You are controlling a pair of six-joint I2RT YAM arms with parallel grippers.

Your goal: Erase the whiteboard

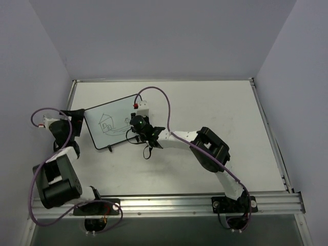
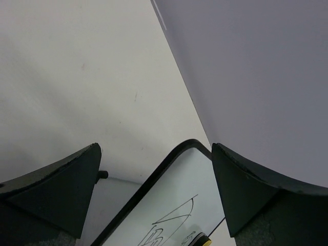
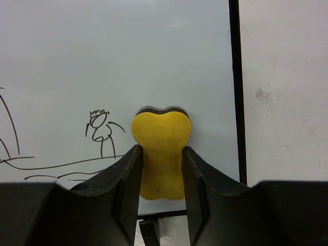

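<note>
The right gripper (image 3: 160, 154) was clamped on the waist of a yellow eraser (image 3: 160, 134), whose dark felt face was pressed flat to the board (image 3: 128, 56) close to its right rim, probably so a sweep could start from the edge and run inward across the ink. A small stick figure (image 3: 101, 128) stood just left of the eraser, over a long ground line, none of it wiped yet. The left gripper (image 2: 156, 148) had its jaws wide apart and held nothing; a rounded corner of the board lay between and beyond them, so it was likely placed to steady that end against the push of the eraser. The board sat askew near the left rear corner of the table (image 1: 215, 102). Only the top view showed the whole sketch, with a house (image 1: 106, 122), and both arms meeting at opposite ends of the board. Only the right wrist view showed the grip and the felt's contact; the left wrist view showed one black foot (image 2: 102, 174) under the rim
</note>
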